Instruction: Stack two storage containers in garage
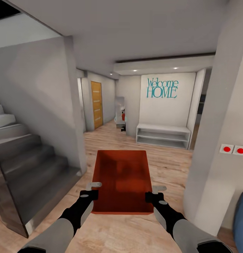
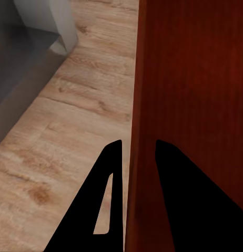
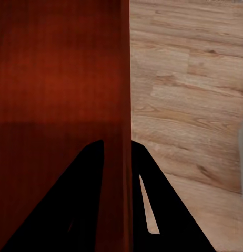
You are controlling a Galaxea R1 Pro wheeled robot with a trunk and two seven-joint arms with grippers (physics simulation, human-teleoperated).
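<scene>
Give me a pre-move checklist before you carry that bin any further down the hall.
1. Left gripper straddles the red-orange rectangular storage bin's side wall: ok.
2. Right gripper straddles the opposite wall: ok.
3. Bin held level in the head view: ok.
4. Light wood plank floor ahead free of obstacles: ok.
5. Clearance from grey staircase on the left: ok.
6. Second bin's whereabouts: cannot tell.

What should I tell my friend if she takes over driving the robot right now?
Left gripper: shut on the left wall of the storage container.
Right gripper: shut on its right wall.
The container is held above the light wood floor in a hallway, near the stairs.
Done: one container picked up.
Left: carry it to the garage, set it down, fetch the second one, stack it.
</scene>
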